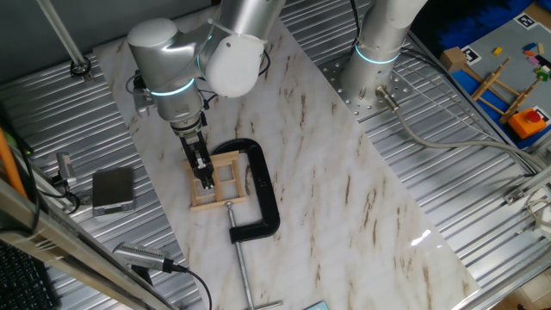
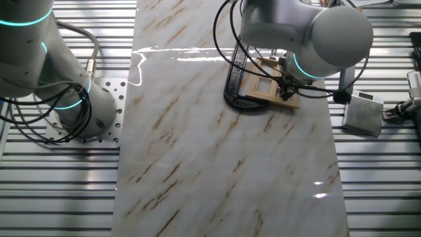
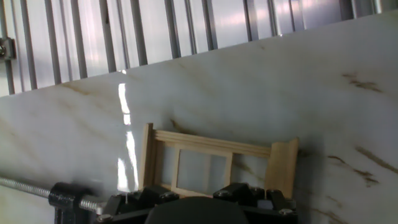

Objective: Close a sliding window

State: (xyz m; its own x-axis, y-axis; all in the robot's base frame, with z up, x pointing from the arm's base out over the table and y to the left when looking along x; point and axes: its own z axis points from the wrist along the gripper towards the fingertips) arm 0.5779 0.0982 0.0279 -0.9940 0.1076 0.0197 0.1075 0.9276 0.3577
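The sliding window point(image 1: 225, 182) is a small pale-wood frame with crossbars, lying flat on the marble board inside the jaw of a black C-clamp point(image 1: 265, 185). It also shows in the other fixed view point(image 2: 265, 84) and in the hand view point(image 3: 211, 155). My gripper point(image 1: 206, 178) points down at a slant and its tips touch the window's left part; from the other side the gripper point(image 2: 287, 92) sits at the window's near right edge. The fingers look pressed together and hold nothing. In the hand view only the gripper's black body shows; the fingertips are hidden.
The clamp's screw rod point(image 1: 244, 267) runs toward the board's front edge. A grey metal box point(image 1: 114, 189) lies left of the board on the ribbed table. A second arm's base point(image 1: 379, 52) stands at the back right. A stick frame with an orange block point(image 1: 516, 99) lies far right.
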